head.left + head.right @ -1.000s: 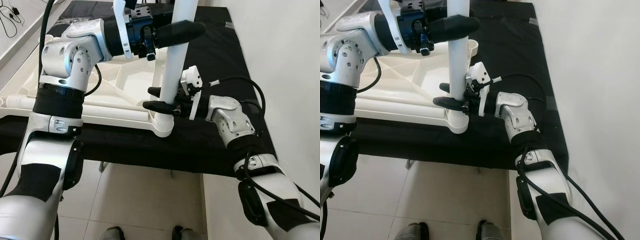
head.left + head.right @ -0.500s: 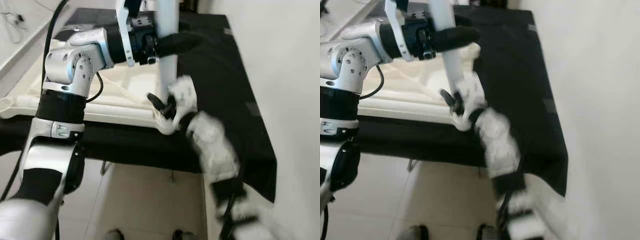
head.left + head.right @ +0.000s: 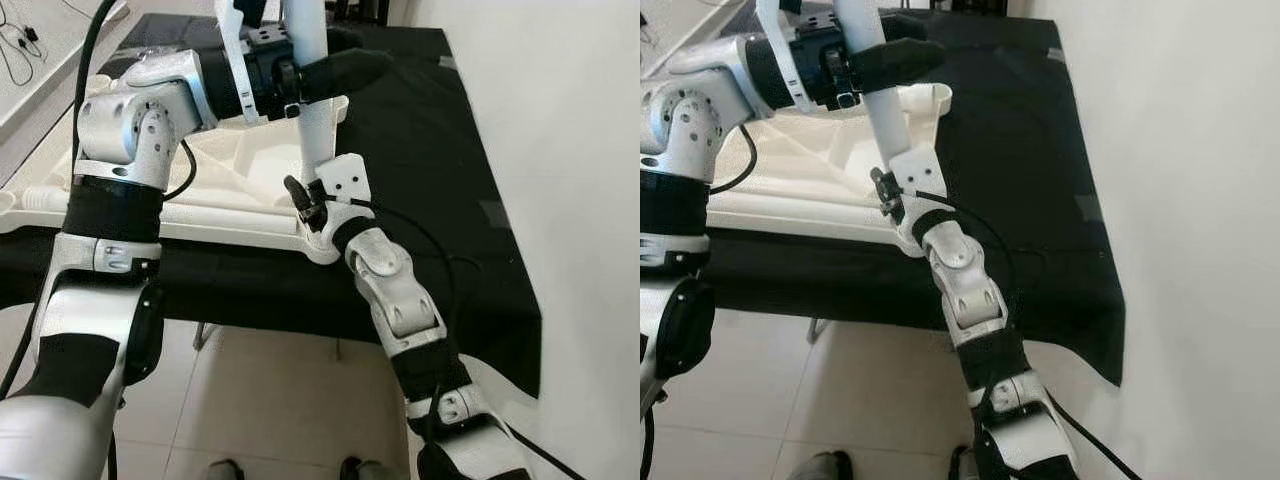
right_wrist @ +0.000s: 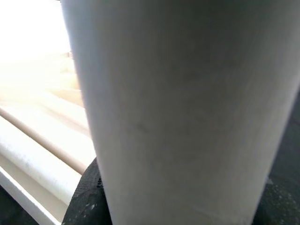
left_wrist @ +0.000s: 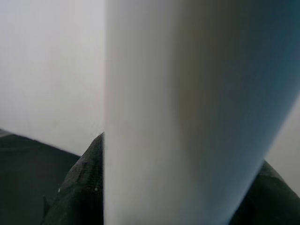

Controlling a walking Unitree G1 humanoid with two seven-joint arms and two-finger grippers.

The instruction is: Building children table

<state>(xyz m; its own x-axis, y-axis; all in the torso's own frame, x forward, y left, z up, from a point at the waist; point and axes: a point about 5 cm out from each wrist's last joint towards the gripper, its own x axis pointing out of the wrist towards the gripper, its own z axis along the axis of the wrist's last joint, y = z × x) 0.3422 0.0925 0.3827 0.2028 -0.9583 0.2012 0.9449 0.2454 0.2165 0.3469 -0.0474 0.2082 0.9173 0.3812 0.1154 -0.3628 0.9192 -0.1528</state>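
We are standing at the near edge of a surface draped in black cloth (image 3: 430, 180), with a white wall (image 3: 570, 150) on our right. An upturned white plastic table top (image 3: 240, 175) is lying on the cloth, its ribbed underside facing up.

At the table top's near right corner, a white table leg (image 3: 315, 130) is standing in the corner socket (image 3: 322, 243), leaning slightly toward the far left as it rises out of the top of the head views.

We are holding that leg with both grippers. Our left gripper (image 3: 330, 72) is reaching in from the left and gripping the leg high up; its black fingers (image 3: 345, 70) are lying on either side of the tube, closed against it. In the left wrist view, the leg (image 5: 187, 112) is sitting directly in front of the camera, with dark finger pads (image 5: 77, 187) pressing on both flanks.

Our right gripper (image 3: 303, 200) is coming up from the near right and clamping the same leg low down, just above the socket. Its fingers are closing around the tube, one black finger (image 3: 297, 191) showing on the leg's left side. In the right wrist view, the leg (image 4: 183, 112) is again sitting close against the lens, with the pale ribs of the table top (image 4: 37, 140) lying behind it and black pads (image 4: 84, 197) touching its base.

Pale tiled floor (image 3: 290, 400) is stretching below the cloth's near edge, where the toes of a person's shoes (image 3: 222, 469) are peeking in.
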